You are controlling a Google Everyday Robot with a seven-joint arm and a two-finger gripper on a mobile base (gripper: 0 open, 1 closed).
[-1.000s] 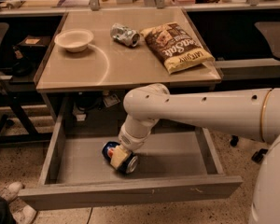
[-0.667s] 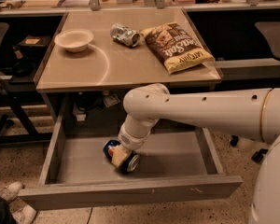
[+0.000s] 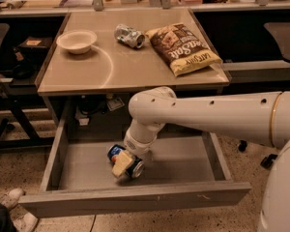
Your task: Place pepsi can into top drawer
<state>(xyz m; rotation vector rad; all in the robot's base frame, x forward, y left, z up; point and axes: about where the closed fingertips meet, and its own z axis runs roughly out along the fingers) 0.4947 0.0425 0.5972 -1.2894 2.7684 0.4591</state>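
The pepsi can [image 3: 117, 153], blue with silver ends, lies tilted on its side inside the open top drawer [image 3: 183, 161], left of the middle of its flat grey bottom. My gripper [image 3: 124, 164] reaches down into the drawer from the white arm [image 3: 208, 115]. Its beige fingers [image 3: 121, 166] are open at the can, which is at or just above the drawer floor. The gripper covers part of the can.
On the desk top [image 3: 135, 66] above the drawer are a white bowl [image 3: 76, 41], a dented silver can [image 3: 130, 36] and a brown chip bag [image 3: 184, 48]. The drawer's front panel [image 3: 135, 198] sticks out toward me. A shoe [image 3: 9, 199] is at the lower left, and office chairs stand at both sides.
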